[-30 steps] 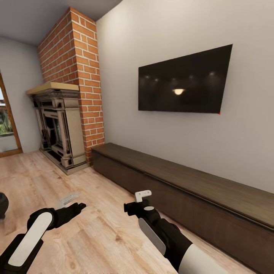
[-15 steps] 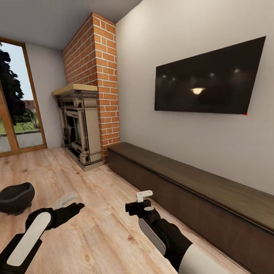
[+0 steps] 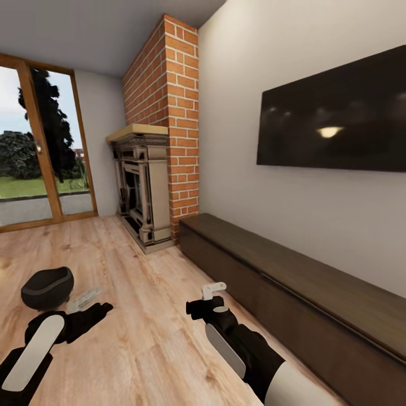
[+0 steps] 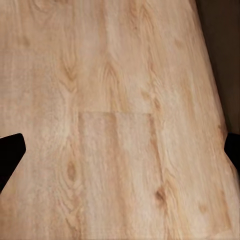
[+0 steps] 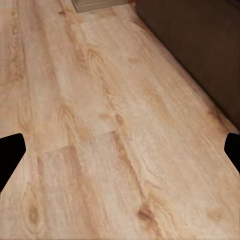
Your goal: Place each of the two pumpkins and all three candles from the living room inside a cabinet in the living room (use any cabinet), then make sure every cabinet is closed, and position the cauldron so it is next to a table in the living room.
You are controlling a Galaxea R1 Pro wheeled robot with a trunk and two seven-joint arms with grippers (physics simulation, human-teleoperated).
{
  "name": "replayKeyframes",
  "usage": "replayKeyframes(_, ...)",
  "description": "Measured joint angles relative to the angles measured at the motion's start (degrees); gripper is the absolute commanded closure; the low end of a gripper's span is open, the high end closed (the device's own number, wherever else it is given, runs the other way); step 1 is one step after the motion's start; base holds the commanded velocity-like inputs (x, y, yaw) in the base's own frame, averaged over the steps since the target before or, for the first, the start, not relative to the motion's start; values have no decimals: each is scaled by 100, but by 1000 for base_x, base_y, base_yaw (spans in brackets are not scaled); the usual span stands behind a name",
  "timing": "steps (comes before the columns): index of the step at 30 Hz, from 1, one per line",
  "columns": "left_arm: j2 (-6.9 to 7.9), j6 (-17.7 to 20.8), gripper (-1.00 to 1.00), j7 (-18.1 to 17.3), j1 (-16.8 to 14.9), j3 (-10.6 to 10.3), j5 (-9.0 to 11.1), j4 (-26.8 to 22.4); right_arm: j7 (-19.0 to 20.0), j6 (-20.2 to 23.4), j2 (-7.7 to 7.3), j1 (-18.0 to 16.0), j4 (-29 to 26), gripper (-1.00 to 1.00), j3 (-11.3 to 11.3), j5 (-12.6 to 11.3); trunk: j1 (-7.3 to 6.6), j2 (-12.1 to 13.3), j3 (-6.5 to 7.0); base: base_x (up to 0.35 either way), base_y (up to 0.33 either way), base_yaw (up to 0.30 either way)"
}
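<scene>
View has swung leftward since a second ago: the camera turned, not the room. The cauldron (image 3: pixel 47 288), then a sliver at the frame edge, now stands whole on the wood floor (image 3: pixel 141 338).

Left gripper (image 3: pixel 93 304): fingers spread wide, empty. Cauldron just beyond and to its outer side, near, not touching. Right gripper (image 3: pixel 210 298): also wide, empty. Cabinet (image 3: pixel 293 293) runs beside it, drawers shut.

Judgement: cauldron now within approach; no table, pumpkins or candles seen yet.

pale wood floor (image 3: pixel 146 349), brick chimney (image 3: pixel 163 118) over stone fireplace (image 3: pixel 141 192), wall-mounted tv (image 3: pixel 338 113).
</scene>
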Motion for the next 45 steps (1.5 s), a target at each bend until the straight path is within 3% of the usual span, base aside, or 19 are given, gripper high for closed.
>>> replayKeyframes(13, 1, 0, -100, 1, 0, 11, 0, 97, -157, 2, 0, 0, 3, -100, 2, -34, 0, 0, -40, 311, -123, 272)
replayKeyframes(17, 1, 2, -100, -1, -1, 26, 5, 128, -151, -3, -7, 1, 2, -100, 1, -36, 0, 0, -54, 300, 104, 269)
replayKeyframes(25, 1, 2, -100, -20, -1, 268, 15, 183, -152, -15, -19, 1, -12, -100, -6, -39, 0, 0, -86, 298, 140, 185)
replayKeyframes(45, 1, 2, -100, -21, -1, 286, 8, 185, -158, -65, -23, 1, -16, -100, -7, -28, 0, 0, -51, 330, 56, 190)
